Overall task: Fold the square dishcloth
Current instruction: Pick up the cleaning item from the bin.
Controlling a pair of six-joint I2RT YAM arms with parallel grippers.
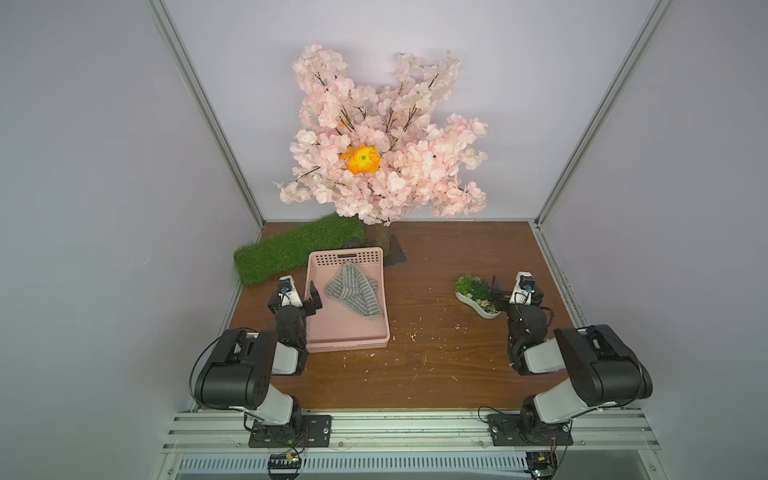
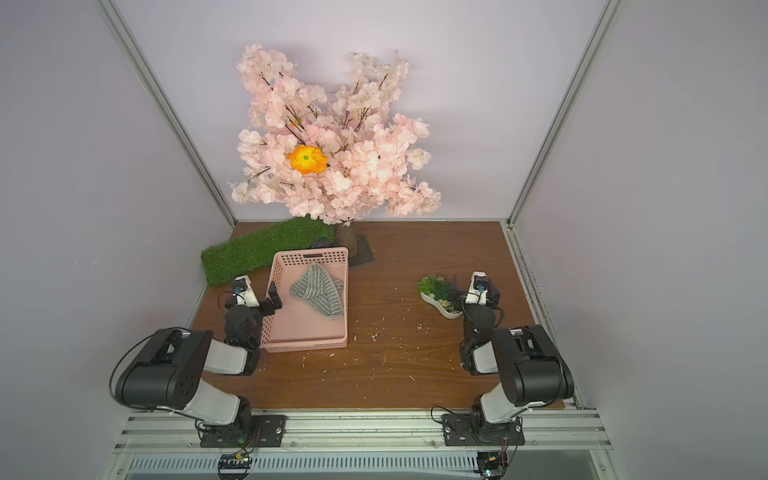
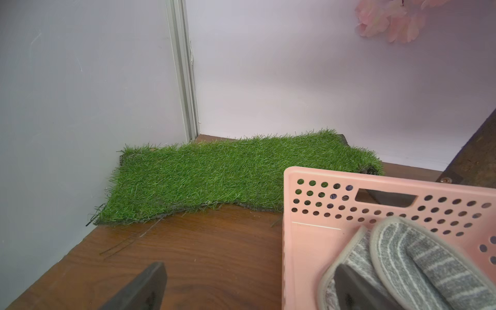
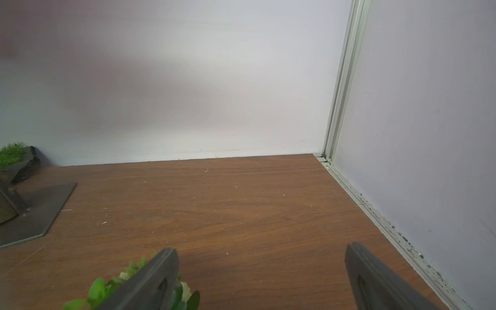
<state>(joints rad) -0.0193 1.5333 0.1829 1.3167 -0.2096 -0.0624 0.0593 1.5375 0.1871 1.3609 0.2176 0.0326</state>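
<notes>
The dishcloth (image 1: pixel 353 291) was seen at three o'clock from the nearer left gripper (image 1: pixel 313 301). That and the right gripper (image 4: pixel 261 251) were held open, empty.

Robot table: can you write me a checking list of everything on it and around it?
Surface: brown wooden table, scattered with white flecks.
Job's things: square dishcloth crumpled, not folded, inside the pink basket.
Clutter: green grass mat, pink blossom tree with an orange flower, small plant dish.
Tools: left tool open, straddling the basket's wall, holding nothing; right tool open beside the plant dish, empty.
Cables: black cable loops off the left arm, clear of the cloth.
Surroundings: pale walls, metal frame posts.
</notes>
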